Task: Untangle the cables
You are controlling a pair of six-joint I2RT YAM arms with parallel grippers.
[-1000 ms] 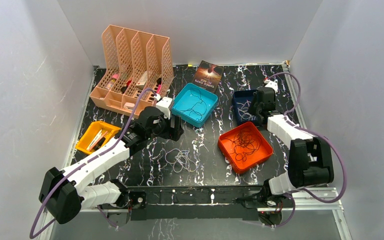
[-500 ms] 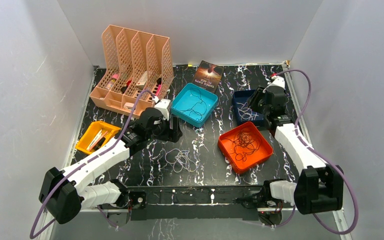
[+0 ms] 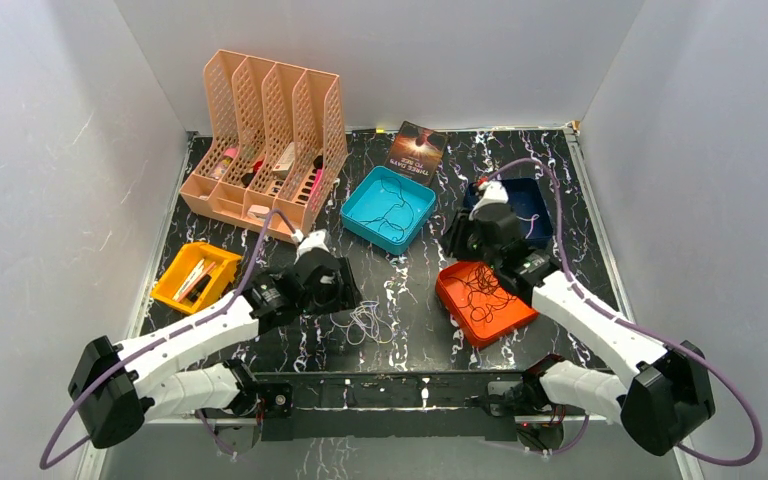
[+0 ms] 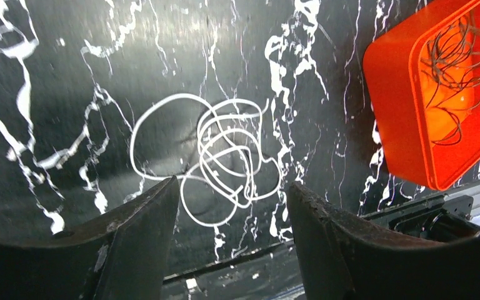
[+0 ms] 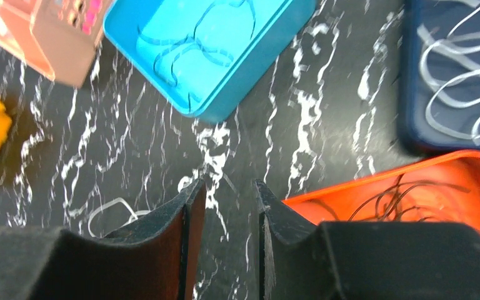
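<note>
A tangle of thin white cables (image 4: 219, 156) (image 3: 365, 320) lies in loose loops on the black marbled table. My left gripper (image 4: 231, 184) (image 3: 348, 300) hovers above it, open, with nothing between the jaws. Dark cables (image 3: 487, 285) (image 4: 456, 62) are piled in the orange tray (image 3: 460, 300) (image 4: 400, 94). More dark cables (image 5: 181, 50) lie in the teal tray (image 3: 360, 215) (image 5: 269, 56), and white ones (image 5: 462, 81) in the navy tray (image 3: 535, 190) (image 5: 412, 125). My right gripper (image 5: 228, 184) (image 3: 457, 243) stands open and empty over bare table between the teal and orange trays.
A peach file organiser (image 3: 265, 140) holding small items stands at the back left. A yellow bin (image 3: 195, 275) sits beyond my left arm, and a small book (image 3: 417, 150) lies at the back. The metal rail (image 3: 400, 385) runs along the near edge.
My left gripper has come toward the near edge, down toward the white tangle, its jaws narrowing a little. My right arm has swung left from the navy tray to the gap between the trays.
</note>
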